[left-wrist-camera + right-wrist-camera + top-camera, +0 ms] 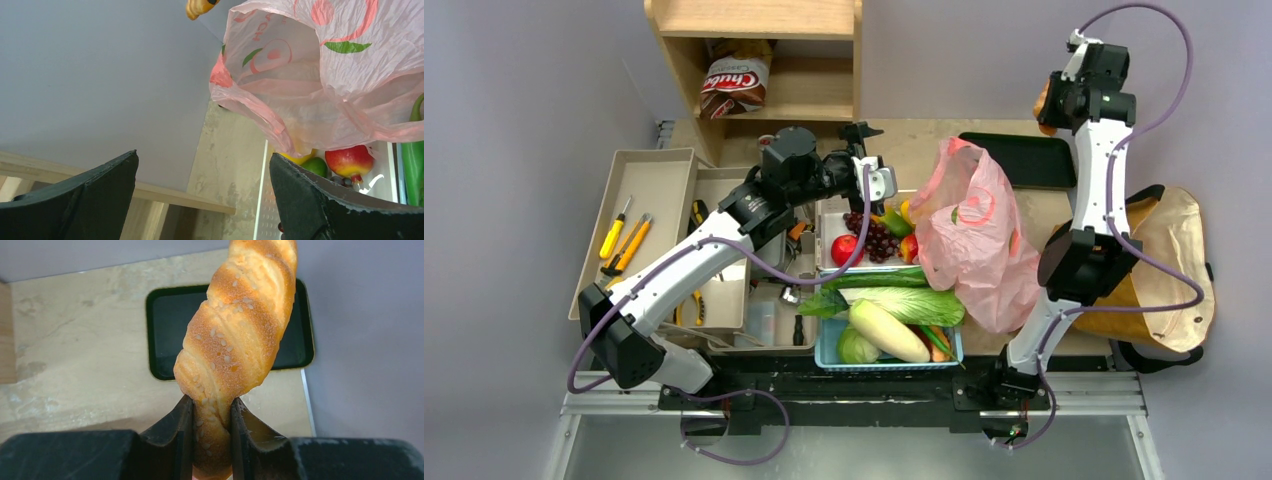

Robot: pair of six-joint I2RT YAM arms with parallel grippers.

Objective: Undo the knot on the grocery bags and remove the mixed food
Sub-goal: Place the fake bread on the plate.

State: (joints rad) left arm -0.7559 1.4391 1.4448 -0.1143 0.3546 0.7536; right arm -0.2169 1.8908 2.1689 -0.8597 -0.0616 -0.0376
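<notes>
From my remote station: the right gripper is clamped on the lower end of a twisted bread stick, golden and speckled with sesame. It holds the stick upright over a black tray that lies on the far right of the surface. The overhead camera shows that arm raised high at the far right corner.

The left gripper holds nothing, its fingers spread wide. It hangs just left of the pink bag, over the far end of a white tray.

The thin pink bag sits mid-surface, crumpled, with its mouth gaping at the far side. One loose handle droops toward my left wrist camera. I cannot make out a knot in any view.

Beside the bag on its left, the white tray carries dark grapes and a red apple. Nearer the arm bases, a long cucumber and a napa cabbage lie across the top of a blue basket. A white daikon rests in the basket next to a round green cabbage, and the pink bag's near edge touches the basket's right end.

A wooden shelf at the back holds a brown Chubs bag. Grey bins on the left hold hand tools.
</notes>
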